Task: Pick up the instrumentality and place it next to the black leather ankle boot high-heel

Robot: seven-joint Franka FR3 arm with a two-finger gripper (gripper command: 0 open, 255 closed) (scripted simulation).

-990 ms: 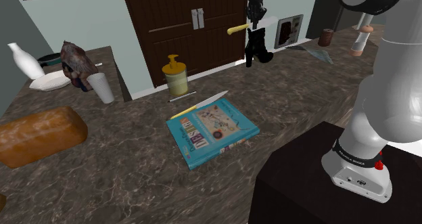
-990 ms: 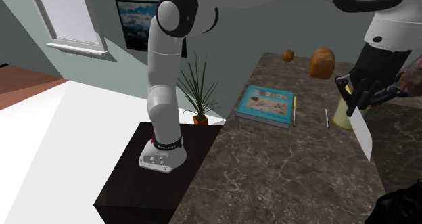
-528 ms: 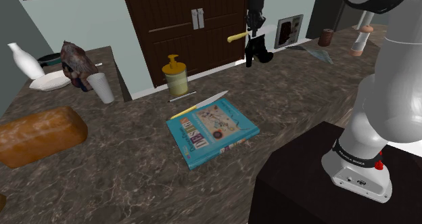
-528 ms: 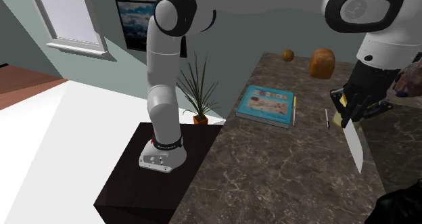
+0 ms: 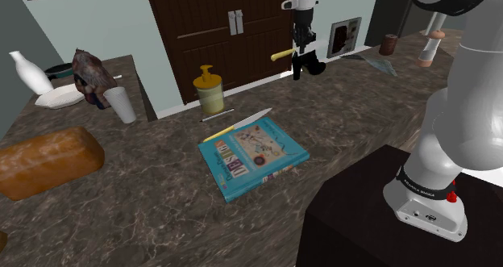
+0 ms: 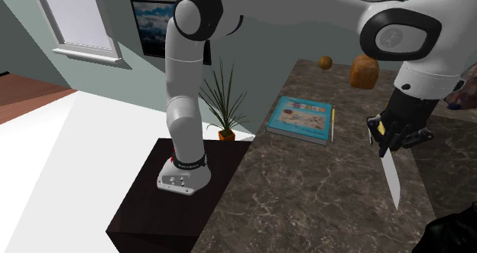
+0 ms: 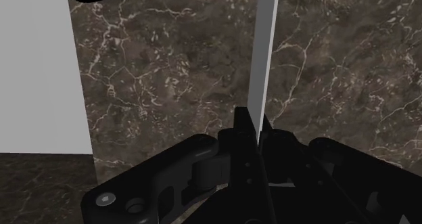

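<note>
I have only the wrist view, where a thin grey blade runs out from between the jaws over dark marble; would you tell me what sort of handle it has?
Observer: The grey-bladed knife has a yellow handle, which sticks out of the jaws toward the shoulder view's left.
Operator: Thank you; how does the boot stand?
Observer: The black high-heeled ankle boot stands upright on the dark marble counter, just behind the jaws as the shoulder view sees them.

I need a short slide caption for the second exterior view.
Gripper holding a knife, blade level, above the dark veined counter, a blue book lying beyond.
</note>
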